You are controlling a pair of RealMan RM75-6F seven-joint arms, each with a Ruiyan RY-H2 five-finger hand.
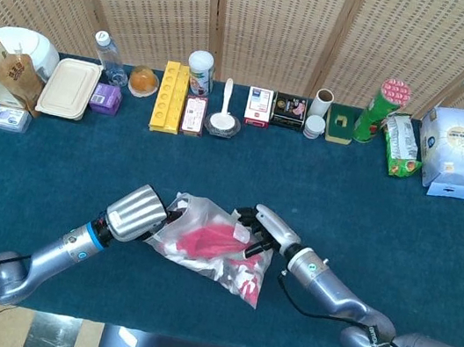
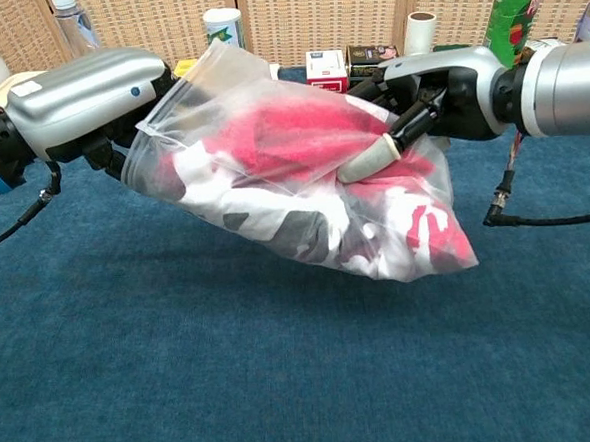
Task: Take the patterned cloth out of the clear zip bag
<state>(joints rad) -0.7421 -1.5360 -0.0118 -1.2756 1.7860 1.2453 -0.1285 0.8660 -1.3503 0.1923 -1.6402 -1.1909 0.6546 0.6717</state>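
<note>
Both hands (image 2: 87, 93) (image 2: 437, 87) hold the unlabelled zip bag (image 2: 303, 180) aloft.

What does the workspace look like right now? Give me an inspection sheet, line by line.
Surface: dark blue cloth-covered table.
Job's things: clear zip bag held off the table between both hands; red, white and grey patterned cloth wholly inside.
Clutter: back row holds a white lidded container, water bottle, yellow tray, green snack tube, white carton.
Hands: left hand grips the bag's upper left edge; right hand grips its right side.
Cables: black cable under the right arm.
Surroundings: woven screen panels behind.
</note>
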